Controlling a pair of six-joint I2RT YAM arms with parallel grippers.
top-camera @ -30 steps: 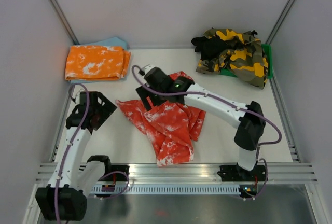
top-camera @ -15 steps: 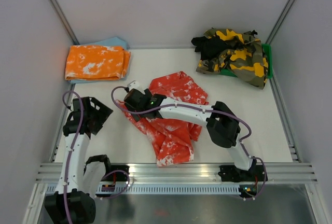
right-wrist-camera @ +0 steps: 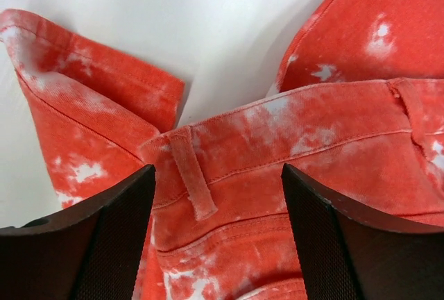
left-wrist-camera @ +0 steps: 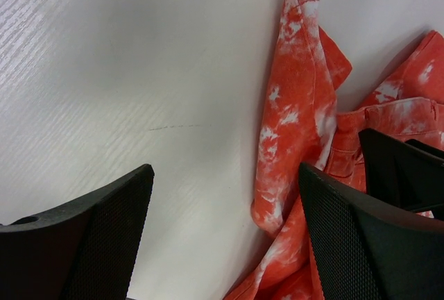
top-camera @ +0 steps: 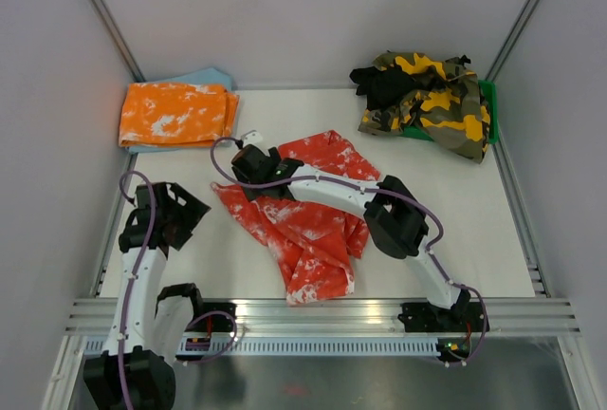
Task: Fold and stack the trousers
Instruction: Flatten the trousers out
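The red trousers (top-camera: 308,230) with white tie-dye splotches lie crumpled mid-table, one leg running toward the front edge. My right gripper (top-camera: 247,169) hangs over their upper-left edge. In the right wrist view it (right-wrist-camera: 218,175) is open, and the waistband (right-wrist-camera: 312,147) and a belt loop (right-wrist-camera: 193,175) lie below the gap. My left gripper (top-camera: 188,211) sits left of the trousers, low over the table. It (left-wrist-camera: 225,175) is open and straddles bare table and the edge of a cloth fold (left-wrist-camera: 298,105). Neither gripper has closed on cloth.
A folded orange-and-white pair (top-camera: 175,114) rests on a light blue cloth (top-camera: 213,78) at the back left. At the back right is a camouflage and black heap (top-camera: 427,92) on something green (top-camera: 489,106). Walls close three sides, and a metal rail (top-camera: 322,313) runs along the front.
My right arm lowered its gripper over the trousers' upper-left edge. My left gripper slid a little toward the front.
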